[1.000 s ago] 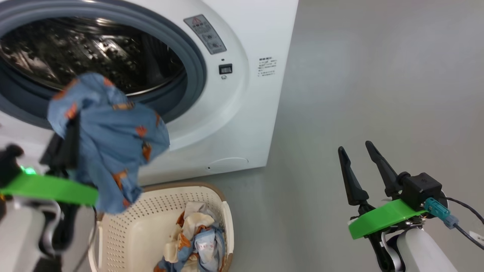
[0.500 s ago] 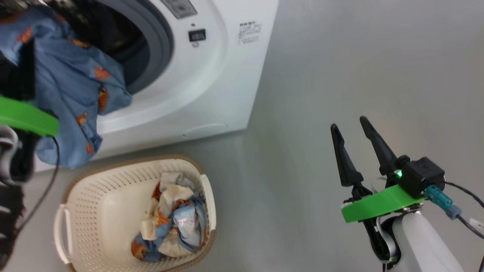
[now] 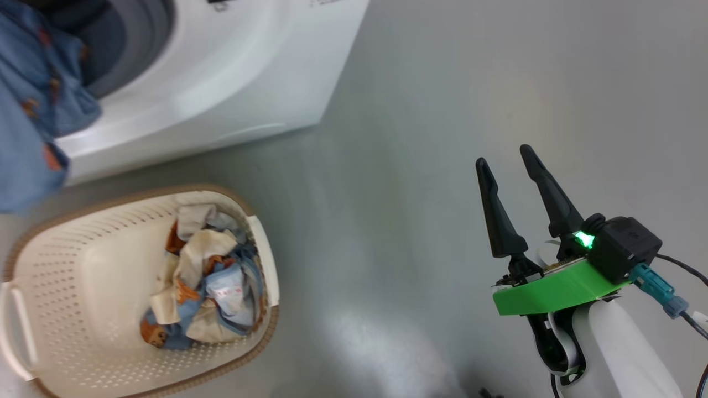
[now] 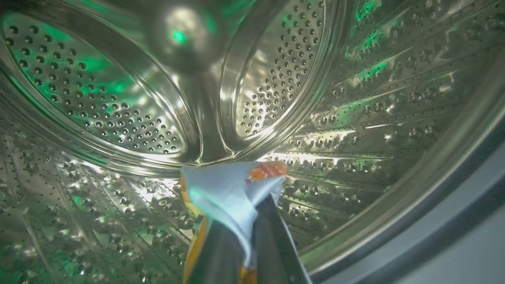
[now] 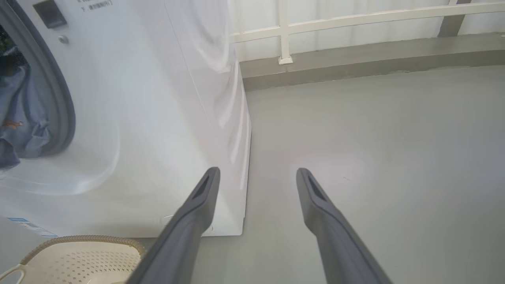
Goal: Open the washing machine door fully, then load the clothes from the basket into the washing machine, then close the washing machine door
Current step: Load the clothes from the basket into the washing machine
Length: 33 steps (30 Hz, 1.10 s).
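L gripper (image 4: 246,225) is reaching inside the perforated steel drum (image 4: 315,79) of the washing machine (image 3: 232,77). Its fingers are pressing together and pinching a light blue garment (image 4: 229,189) w/ orange print. The cloth is draping over both fingertips and trailing down btwn them.

In head view the same garment is hanging at the far left edge, in front of the grey gasket (image 3: 130,44) and over the machine's front. Its lower end is dangling near the basket's far rim; can't tell if it's touching.

The basket (image 3: 83,260) is sitting on the grey floor (image 3: 420,110) just in front of the machine, apart from it. The remaining clothes (image 3: 204,287) are lying bunched at its right end: cream and blue pieces w/ orange-brown prints.

R gripper (image 3: 503,156) is hovering over the floor, well to the right of the basket. Its fingers are spread apart, w/ floor showing btwn them.

R wrist view is looking past the machine's front right corner. Blue cloth is bunching in the opening at the left edge, and a white railing (image 5: 355,21) is running along the back.
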Tool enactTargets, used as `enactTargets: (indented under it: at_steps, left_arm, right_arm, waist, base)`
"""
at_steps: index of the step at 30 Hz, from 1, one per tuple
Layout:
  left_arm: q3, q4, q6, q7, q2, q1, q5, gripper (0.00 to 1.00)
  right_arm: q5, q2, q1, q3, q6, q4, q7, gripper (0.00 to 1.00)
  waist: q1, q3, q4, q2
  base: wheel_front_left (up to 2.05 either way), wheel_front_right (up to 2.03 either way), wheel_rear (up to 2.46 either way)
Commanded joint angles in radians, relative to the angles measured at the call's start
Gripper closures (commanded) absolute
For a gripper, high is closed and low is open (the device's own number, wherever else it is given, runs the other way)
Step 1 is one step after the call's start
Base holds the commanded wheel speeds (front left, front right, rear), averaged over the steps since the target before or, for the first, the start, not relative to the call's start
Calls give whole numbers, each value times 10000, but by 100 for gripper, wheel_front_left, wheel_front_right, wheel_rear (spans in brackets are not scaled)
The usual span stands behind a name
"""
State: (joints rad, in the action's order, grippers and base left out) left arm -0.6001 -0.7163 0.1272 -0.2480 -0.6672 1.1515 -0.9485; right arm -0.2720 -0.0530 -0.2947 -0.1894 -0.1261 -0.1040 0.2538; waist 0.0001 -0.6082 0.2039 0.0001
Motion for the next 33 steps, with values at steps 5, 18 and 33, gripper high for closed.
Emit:
enactTargets:
  at_steps: [5,18,33]
  left_arm:
    - [717,241,34,-131,-697,1418,257,100]
    - [3731,1206,34,-136,147,1010,2325,76]
    - [689,-1620,34,2187,392,1488,1540,0]
  right_arm:
    - [-222,27,57,-226,-46,455,80,0]
    - [-342,27,-6,-336,-46,517,80,0]
    - [-364,28,-151,-486,-46,117,80,0]
  waist:
    - [-1,-1023,624,-1]
    - [-1,-1181,705,-1]
    - [-1,-494,507,-1]
  base:
    - [0,0,0]
    - [0,0,0]
    - [0,0,0]
